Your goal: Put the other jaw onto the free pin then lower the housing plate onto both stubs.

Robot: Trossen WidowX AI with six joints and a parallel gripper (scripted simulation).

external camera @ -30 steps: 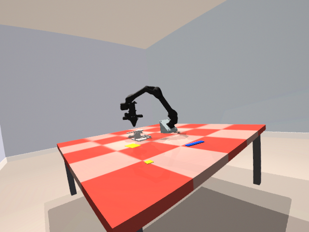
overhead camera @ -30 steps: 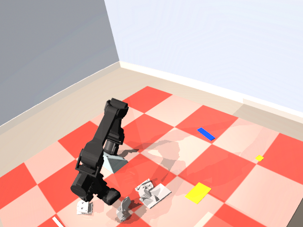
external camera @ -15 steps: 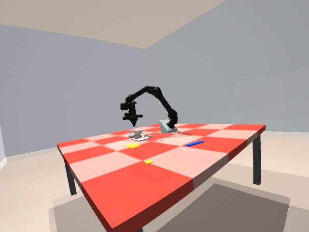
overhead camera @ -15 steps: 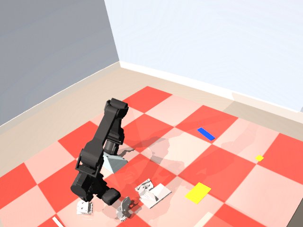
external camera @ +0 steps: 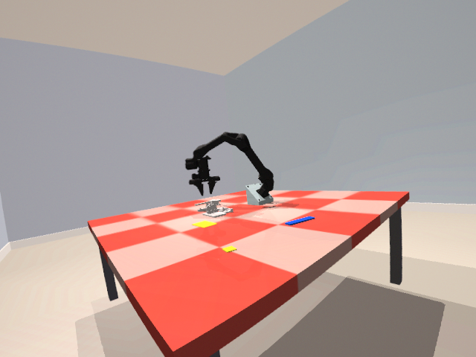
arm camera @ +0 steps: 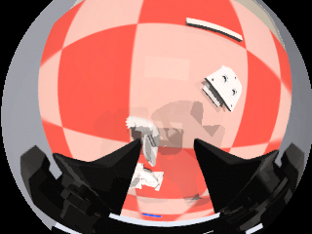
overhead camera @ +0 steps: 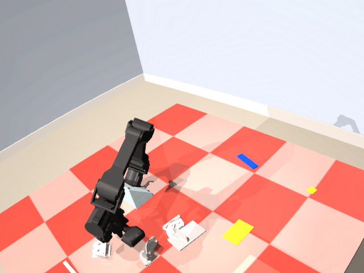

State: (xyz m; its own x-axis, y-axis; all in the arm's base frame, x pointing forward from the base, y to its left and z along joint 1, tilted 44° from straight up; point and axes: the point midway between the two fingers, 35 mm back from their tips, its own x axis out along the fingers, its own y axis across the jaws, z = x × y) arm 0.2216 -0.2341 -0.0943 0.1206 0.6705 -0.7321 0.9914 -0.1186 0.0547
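Note:
My gripper [external camera: 206,193] [arm camera: 168,142] is open and empty, pointing down above the table; its fingertips are hidden in the top view. The loose white jaw [overhead camera: 150,249] [arm camera: 151,153] lies on the table, beyond and below the left finger in the wrist view. The white base [overhead camera: 195,231] lies near it, with the other jaw [overhead camera: 177,231] on it; small parts overlap there, and pins and teeth cannot be told apart. The white housing plate [overhead camera: 101,250] [arm camera: 225,88], with two round holes, lies apart from the base, tilted over a raised part beneath it.
A white bar [overhead camera: 69,267] [arm camera: 214,29] lies beyond the housing plate. A yellow square [overhead camera: 238,232] [external camera: 204,224], a small yellow piece [overhead camera: 311,190] [external camera: 229,249] and a blue strip [overhead camera: 247,161] [external camera: 300,221] lie on the checkered table. The arm stands on a pale wedge mount [overhead camera: 137,197] [external camera: 253,195].

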